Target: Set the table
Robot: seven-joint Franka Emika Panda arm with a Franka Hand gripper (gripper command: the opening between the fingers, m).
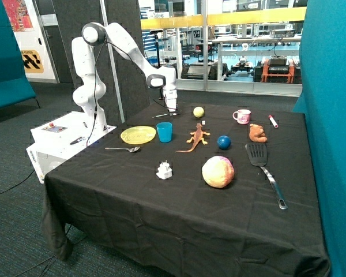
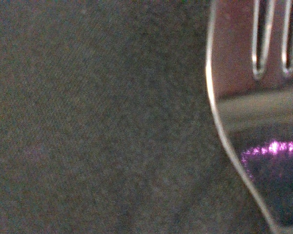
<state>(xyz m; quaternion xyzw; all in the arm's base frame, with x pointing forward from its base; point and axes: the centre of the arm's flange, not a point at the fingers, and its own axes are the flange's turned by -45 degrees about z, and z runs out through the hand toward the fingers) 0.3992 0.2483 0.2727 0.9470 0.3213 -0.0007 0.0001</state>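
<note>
The table (image 1: 132,196) is draped in black cloth. On it a yellow plate (image 1: 138,134) lies with a blue cup (image 1: 164,131) beside it and a spoon (image 1: 124,149) in front of it. Behind the cup a fork (image 1: 163,115) lies on the cloth. My gripper (image 1: 172,107) is down at the cloth right at the fork's end. The wrist view shows the fork's shiny head (image 2: 234,58) with its tine slots very close, over the black cloth (image 2: 88,122).
Also on the cloth are a yellow ball (image 1: 198,111), pink mug (image 1: 241,116), marker (image 1: 273,120), brown toy (image 1: 257,133), blue ball (image 1: 224,141), orange lizard (image 1: 196,137), spatula (image 1: 264,167), big pink-yellow ball (image 1: 218,171) and small white object (image 1: 164,169).
</note>
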